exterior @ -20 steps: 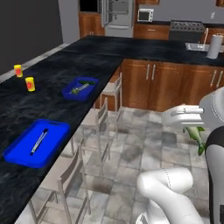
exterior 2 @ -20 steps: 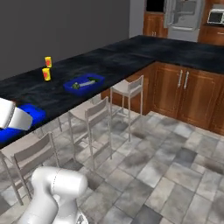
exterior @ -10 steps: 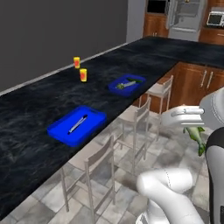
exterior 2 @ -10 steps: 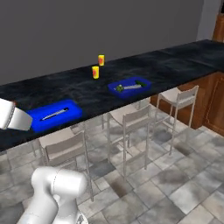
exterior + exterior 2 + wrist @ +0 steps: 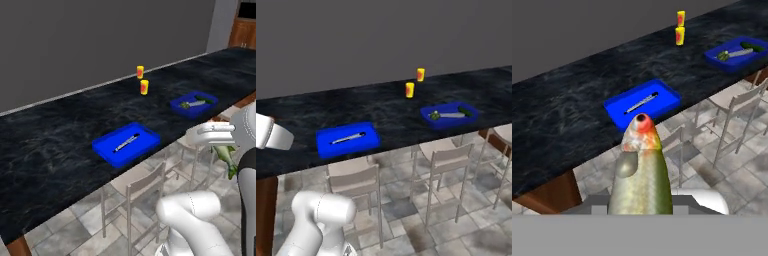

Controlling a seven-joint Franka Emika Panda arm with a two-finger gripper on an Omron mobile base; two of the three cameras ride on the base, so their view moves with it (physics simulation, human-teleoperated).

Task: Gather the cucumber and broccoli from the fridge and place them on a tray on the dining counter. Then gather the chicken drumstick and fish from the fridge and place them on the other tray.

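Observation:
My gripper [image 5: 218, 146] is shut on the fish [image 5: 641, 170], an olive, silvery body that points toward the dining counter [image 5: 572, 115] in the hand view. The fish [image 5: 226, 159] hangs below my hand, off the counter's edge and above the chairs. Ahead lies the near blue tray [image 5: 643, 104] with a thin grey utensil [image 5: 641, 102] in it. The far blue tray [image 5: 737, 52] holds the broccoli [image 5: 724, 56] and the cucumber [image 5: 752, 48]. In the left base view the near tray [image 5: 126, 144] sits left of my hand. The fridge and chicken drumstick are out of view.
Two yellow and red cups [image 5: 144, 87] stand on the counter behind the trays. Grey chairs [image 5: 356, 187] line the counter's near edge over a tiled floor. A brown wooden leg [image 5: 549, 195] carries the counter's left end. A grey wall runs behind the counter.
The base has driven and turned, so the whole scene has shifted. Most of the kitchen cabinets have left the picture and the dining counter with both trays now lies ahead. The fish stays in my grip.

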